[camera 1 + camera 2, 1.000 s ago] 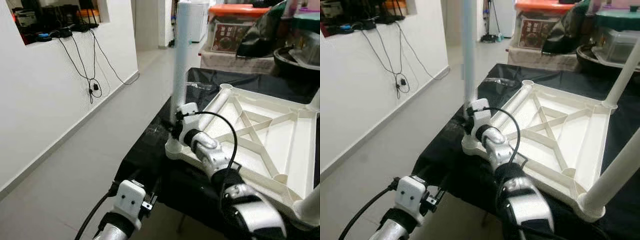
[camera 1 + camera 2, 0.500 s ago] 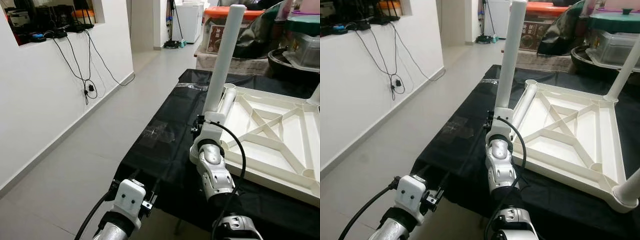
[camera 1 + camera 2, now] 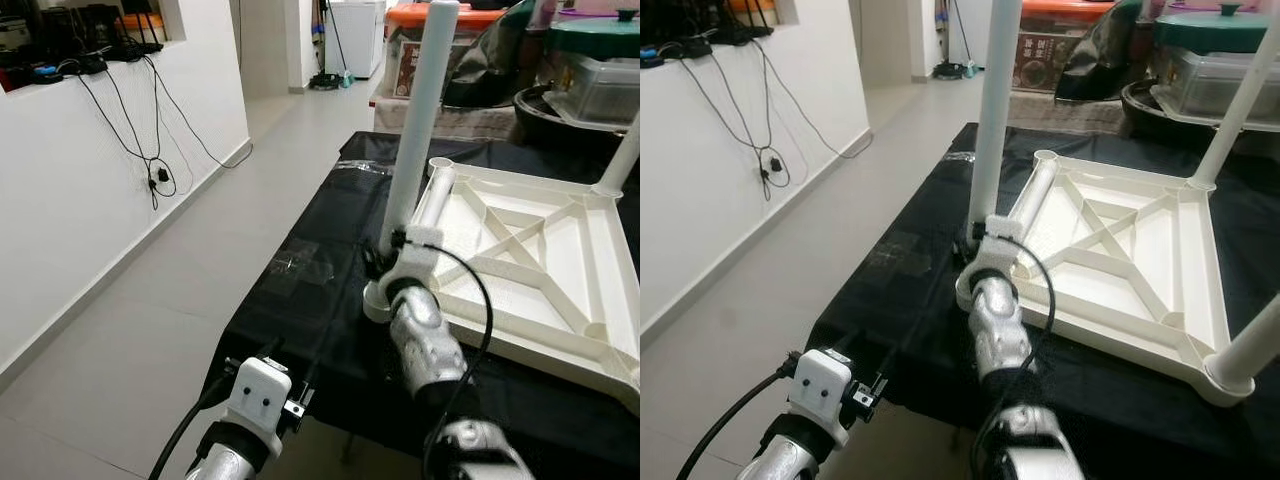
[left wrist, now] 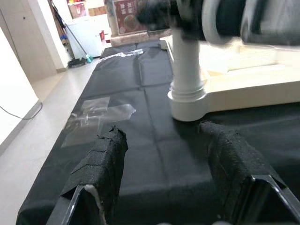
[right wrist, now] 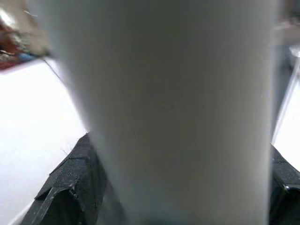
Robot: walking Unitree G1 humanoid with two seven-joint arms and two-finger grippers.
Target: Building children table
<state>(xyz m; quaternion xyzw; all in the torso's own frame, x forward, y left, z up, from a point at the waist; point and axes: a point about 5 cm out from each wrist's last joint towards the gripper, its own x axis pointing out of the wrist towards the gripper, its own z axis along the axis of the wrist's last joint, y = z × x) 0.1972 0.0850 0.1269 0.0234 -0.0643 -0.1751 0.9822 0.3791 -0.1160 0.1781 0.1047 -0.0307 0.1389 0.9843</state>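
Leg (image 3: 418, 120) — I have it tilted less than half a second ago, nearer upright in corner socket (image 3: 376, 300); right gripper (image 3: 385, 262) clamped throughout.

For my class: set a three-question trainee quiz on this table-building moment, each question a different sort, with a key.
1. True or false: the right gripper is closed around the white leg.
2. The upturned tabletop rests on: A) the floor B) a black cloth C) a chair.
3. Fill in: the left gripper has its fingers ____.

Key: 1 true; 2 B; 3 open.
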